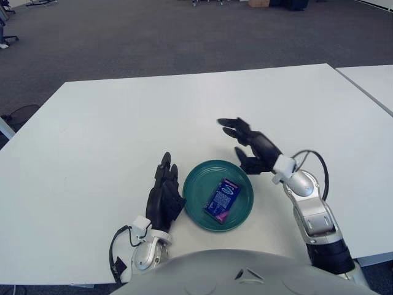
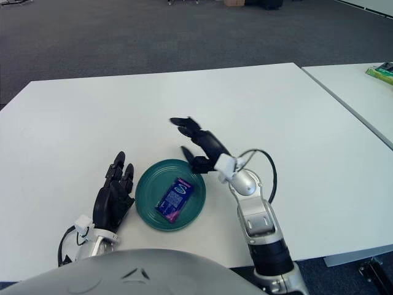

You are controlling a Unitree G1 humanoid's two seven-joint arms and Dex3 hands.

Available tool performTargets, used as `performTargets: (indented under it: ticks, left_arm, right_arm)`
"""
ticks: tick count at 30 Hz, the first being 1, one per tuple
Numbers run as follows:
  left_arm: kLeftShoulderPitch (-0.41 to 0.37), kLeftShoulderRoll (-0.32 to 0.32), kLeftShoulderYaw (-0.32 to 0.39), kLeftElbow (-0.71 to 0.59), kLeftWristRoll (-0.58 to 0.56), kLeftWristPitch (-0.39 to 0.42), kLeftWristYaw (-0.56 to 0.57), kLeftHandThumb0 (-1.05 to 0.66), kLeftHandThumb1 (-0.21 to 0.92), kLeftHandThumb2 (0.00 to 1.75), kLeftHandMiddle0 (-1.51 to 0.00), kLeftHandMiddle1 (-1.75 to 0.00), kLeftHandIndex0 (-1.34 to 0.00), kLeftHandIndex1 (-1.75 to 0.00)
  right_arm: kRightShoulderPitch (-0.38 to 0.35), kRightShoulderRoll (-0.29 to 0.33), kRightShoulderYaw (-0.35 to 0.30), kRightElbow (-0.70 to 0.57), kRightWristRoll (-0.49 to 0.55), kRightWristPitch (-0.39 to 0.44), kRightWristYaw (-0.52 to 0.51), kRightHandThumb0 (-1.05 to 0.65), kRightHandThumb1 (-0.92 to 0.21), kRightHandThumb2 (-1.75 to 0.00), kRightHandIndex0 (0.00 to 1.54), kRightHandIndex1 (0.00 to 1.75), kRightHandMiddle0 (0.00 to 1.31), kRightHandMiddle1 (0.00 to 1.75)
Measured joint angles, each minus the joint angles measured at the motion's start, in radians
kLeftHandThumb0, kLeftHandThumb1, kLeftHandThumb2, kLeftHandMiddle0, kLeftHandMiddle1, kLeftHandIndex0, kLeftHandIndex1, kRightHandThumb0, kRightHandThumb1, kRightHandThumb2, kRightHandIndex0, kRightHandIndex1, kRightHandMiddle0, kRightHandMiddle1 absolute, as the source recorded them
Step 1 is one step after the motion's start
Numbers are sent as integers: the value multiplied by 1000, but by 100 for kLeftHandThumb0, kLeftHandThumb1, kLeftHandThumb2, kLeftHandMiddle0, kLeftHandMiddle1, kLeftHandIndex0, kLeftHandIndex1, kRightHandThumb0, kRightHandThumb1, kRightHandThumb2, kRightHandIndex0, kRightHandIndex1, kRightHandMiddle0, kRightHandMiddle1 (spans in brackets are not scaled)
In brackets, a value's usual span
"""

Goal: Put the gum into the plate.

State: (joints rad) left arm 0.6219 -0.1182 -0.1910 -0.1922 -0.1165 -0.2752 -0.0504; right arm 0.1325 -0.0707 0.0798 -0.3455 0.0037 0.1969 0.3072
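A blue gum pack (image 1: 221, 199) lies flat inside the green plate (image 1: 198, 205) near the table's front edge. My right hand (image 1: 245, 142) is raised just behind and to the right of the plate, its fingers spread and holding nothing. My left hand (image 1: 163, 192) shows just left of the plate, fingers extended and empty.
The white table (image 1: 123, 135) stretches back and to both sides. A second white table (image 1: 374, 80) stands at the right, with a green object (image 2: 382, 72) on it. Grey carpet lies beyond.
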Motion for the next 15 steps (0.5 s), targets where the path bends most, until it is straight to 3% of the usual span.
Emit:
performTargets:
  ticks: [6, 15]
  left_arm:
    - [48, -2, -7, -52, 20, 20, 30, -100, 92, 104, -9, -3, -10, -9]
    - [63, 19, -4, -50, 45, -1, 29, -103, 92, 104, -8, -1, -9, -11]
  right_arm:
    - [84, 41, -69, -32, 94, 64, -62, -79, -92, -94, 32, 0, 0, 68]
    - [151, 41, -144, -136, 176, 130, -107, -92, -92, -104, 11, 0, 0, 35]
